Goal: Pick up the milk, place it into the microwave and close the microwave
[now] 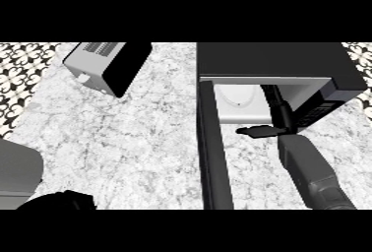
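The black microwave [280,61] stands at the back right with its door [212,147] swung open toward me. Its pale cavity [236,101] shows behind the door. My right hand [280,120] is at the cavity's mouth, with straight fingers reaching inside and the thumb stuck out to the left above the counter. Nothing shows in its grasp. I cannot make out a milk carton anywhere; the hand hides part of the cavity. My left hand [62,201] is a dark shape at the lower left edge.
A silver and black toaster [109,64] lies at the back left on the marble counter [138,142]. A grey object [15,172] sits at the left edge. Patterned tiles border the far corners.
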Controlling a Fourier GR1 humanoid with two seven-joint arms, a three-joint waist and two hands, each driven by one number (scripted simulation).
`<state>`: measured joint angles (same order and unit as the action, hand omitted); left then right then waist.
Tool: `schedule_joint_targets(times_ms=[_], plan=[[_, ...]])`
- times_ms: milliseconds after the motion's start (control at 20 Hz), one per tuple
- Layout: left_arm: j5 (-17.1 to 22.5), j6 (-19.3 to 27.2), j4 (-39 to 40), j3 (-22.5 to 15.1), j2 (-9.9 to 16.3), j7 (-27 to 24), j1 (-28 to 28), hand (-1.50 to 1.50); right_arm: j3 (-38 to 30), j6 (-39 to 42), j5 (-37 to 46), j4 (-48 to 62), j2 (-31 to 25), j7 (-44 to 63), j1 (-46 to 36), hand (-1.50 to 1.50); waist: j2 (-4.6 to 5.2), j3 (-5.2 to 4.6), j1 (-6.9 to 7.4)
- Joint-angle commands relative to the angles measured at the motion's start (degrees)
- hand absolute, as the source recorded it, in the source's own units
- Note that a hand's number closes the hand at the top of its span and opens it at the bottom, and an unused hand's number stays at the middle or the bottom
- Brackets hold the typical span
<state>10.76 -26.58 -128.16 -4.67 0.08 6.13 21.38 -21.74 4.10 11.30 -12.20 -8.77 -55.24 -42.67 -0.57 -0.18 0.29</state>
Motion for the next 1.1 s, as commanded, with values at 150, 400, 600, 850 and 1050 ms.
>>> schedule_joint_targets(times_ms=[150, 400, 600, 850, 1050], plan=[[-3.78, 3.23, 2.02, -7.23, -0.08, 0.98, -2.03, 1.50, 2.78, 3.96, -0.12, -7.30, -0.40, -2.23, 11.36, -1.50, -0.13, 0.07, -2.08], [-10.61, 7.05, 5.73, -13.96, -0.08, 0.96, -8.46, 1.50, 3.40, 6.40, -1.44, -13.21, -0.94, -3.36, 20.44, -1.50, -0.12, 0.07, -3.01], [-13.39, 9.91, 11.87, -16.44, -0.08, -1.63, -12.61, 1.50, 3.80, 9.55, -3.45, -20.44, -2.27, -3.72, 29.32, -1.50, 0.03, 0.03, -3.13], [-19.43, 15.36, 22.18, -23.34, -0.08, -3.21, -22.27, 1.50, 5.64, 13.56, -5.43, -31.73, -4.62, 0.49, 36.20, -1.50, 0.20, 0.02, -3.23], [-19.55, 17.85, 32.43, -27.28, -0.08, -3.53, -27.80, 1.50, 7.69, 12.87, -6.43, -40.68, -2.60, -1.16, 45.11, -1.50, 0.38, 0.04, -3.32]])
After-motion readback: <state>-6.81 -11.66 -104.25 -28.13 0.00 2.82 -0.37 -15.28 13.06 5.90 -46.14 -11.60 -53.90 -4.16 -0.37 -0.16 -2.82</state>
